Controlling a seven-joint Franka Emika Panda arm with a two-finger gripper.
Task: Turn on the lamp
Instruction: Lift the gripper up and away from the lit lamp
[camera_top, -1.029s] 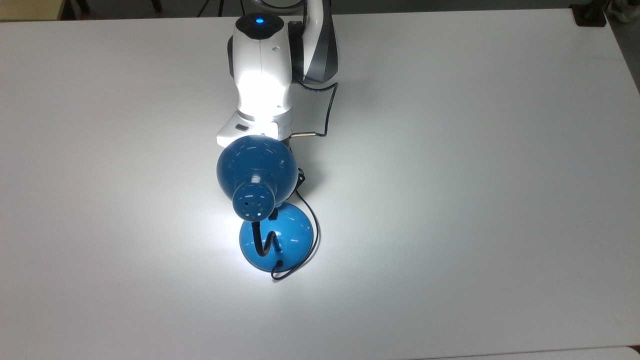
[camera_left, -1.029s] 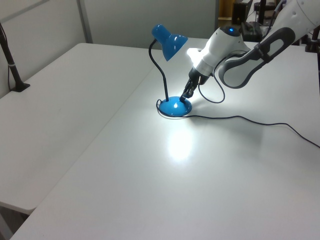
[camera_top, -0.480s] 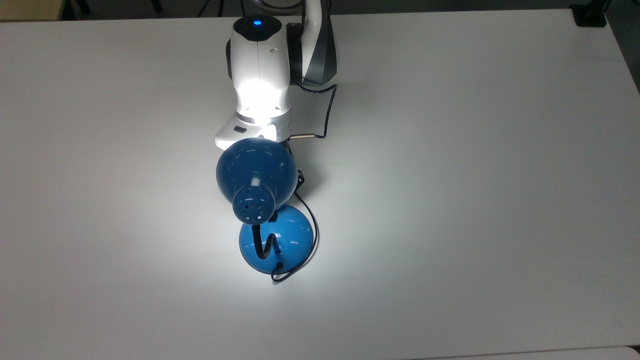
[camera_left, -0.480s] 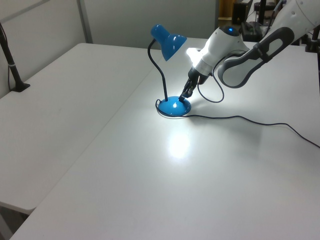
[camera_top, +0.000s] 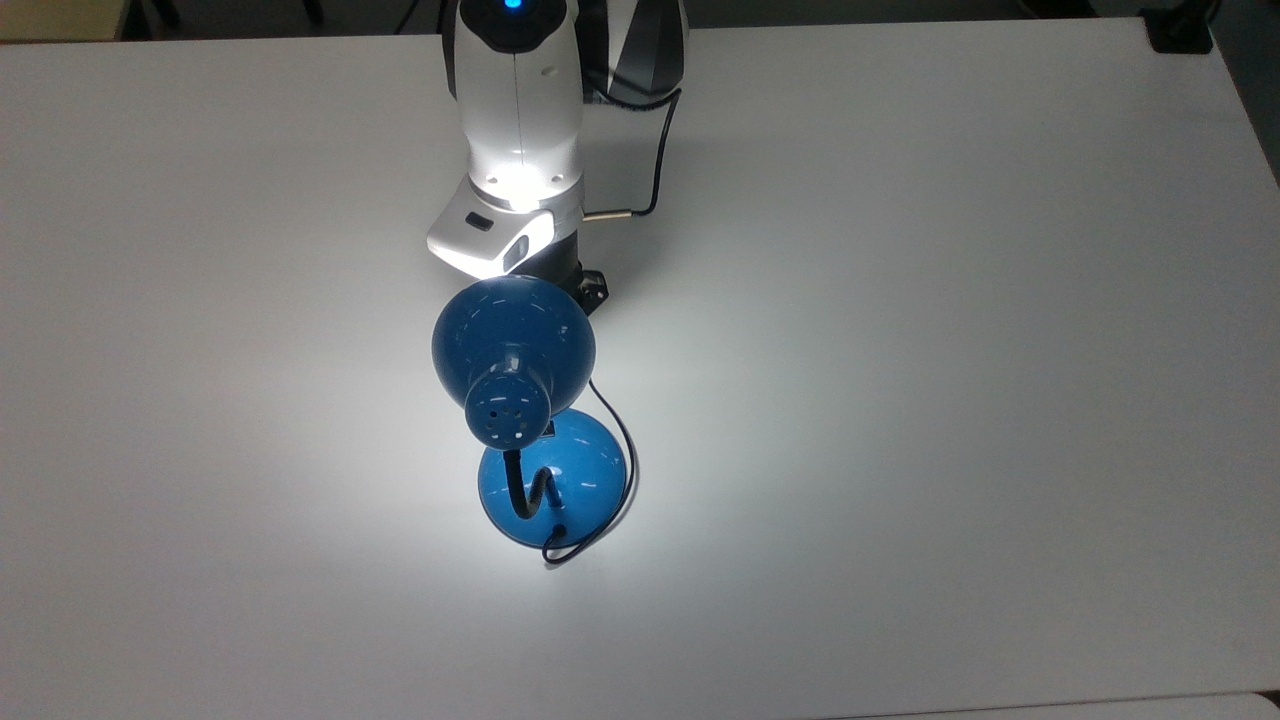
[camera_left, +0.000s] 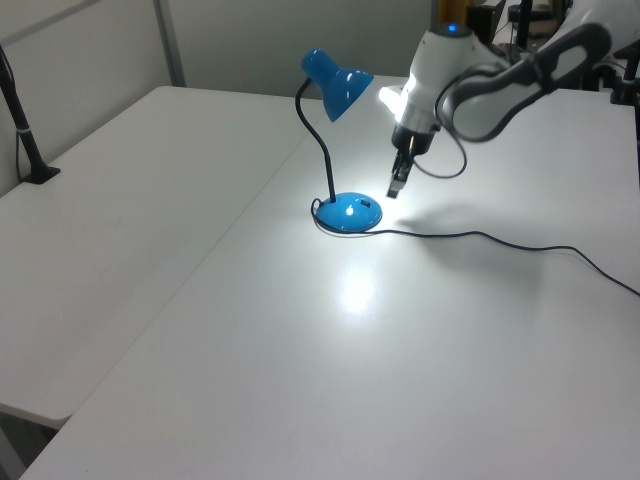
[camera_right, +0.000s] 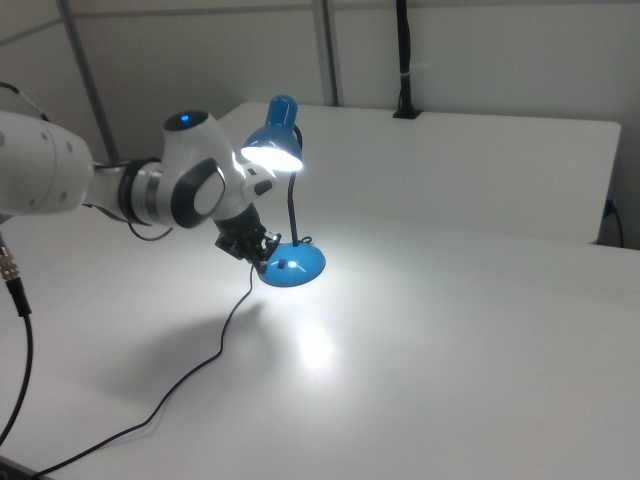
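The lamp (camera_top: 512, 340) is a glossy blue desk lamp with a domed shade, a black gooseneck and a round blue base (camera_top: 585, 470). It is lit and throws a bright pool on the white table. In the left view the lamp (camera_left: 340, 85) stands upright, and my gripper (camera_left: 397, 188) hangs shut just to the left view's right of the base (camera_left: 348, 213), lifted clear of it. The right view has the gripper (camera_right: 258, 255) close beside the lamp's base (camera_right: 295, 266). From above, the shade covers most of the gripper.
The lamp's thin black cord (camera_left: 480, 236) trails across the table (camera_left: 250, 350) toward the left view's right edge. A black clamped post (camera_left: 28, 140) stands at the table's left edge in the left view. A dark object (camera_top: 1180, 30) sits at the top view's upper right corner.
My gripper has lifted off the lamp's base and drawn back from it, toward the top view's top. The lamp stays lit and has not moved.
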